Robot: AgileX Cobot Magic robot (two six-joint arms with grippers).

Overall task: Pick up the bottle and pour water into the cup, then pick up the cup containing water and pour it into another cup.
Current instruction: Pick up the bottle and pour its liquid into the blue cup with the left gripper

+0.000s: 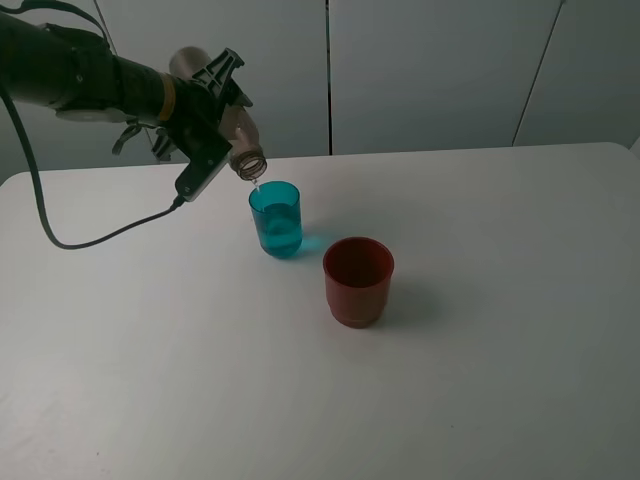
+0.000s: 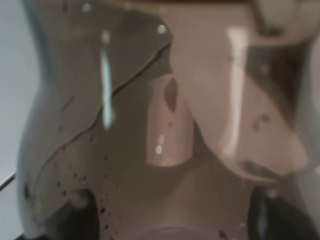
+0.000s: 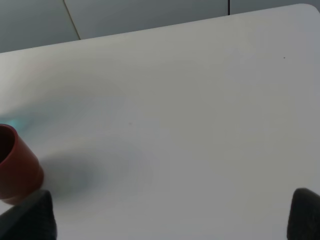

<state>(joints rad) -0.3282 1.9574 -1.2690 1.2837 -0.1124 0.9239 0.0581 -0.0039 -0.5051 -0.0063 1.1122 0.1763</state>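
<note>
The left arm reaches in over the far left of the tabletop (image 1: pixel 500 380). Its left end effector (image 1: pixel 212 108) is clamped tight around the bottle (image 1: pixel 243 142). The bottle is held up in the air and tipped steeply, with its base toward the arm and its open neck pointing down and to the right. The mouth hangs just above the far rim of the teal cup (image 1: pixel 275 220), apart from it, and a thin thread of water falls from the mouth into the cup. The teal cup stands upright on the tabletop, and water seems to be in it, though I can't judge the level. The red cup (image 1: pixel 358 280) stands upright just beside it, nearer me and to the right, not touching. A black cable (image 1: pixel 60 240) sags from the arm down toward the tabletop.

From the left wrist, the smoky bottle (image 2: pixel 150 125) fills nearly the whole view, blurred, with dark fingers (image 2: pixel 75 215) pressed against it.

From the right wrist, the right end effector (image 3: pixel 167 220) is spread wide, with only bare tabletop (image 3: pixel 200 100) between its dark fingertips (image 3: pixel 30 215). The red cup (image 3: pixel 15 165) sits at the edge of that view, near one fingertip.
</note>
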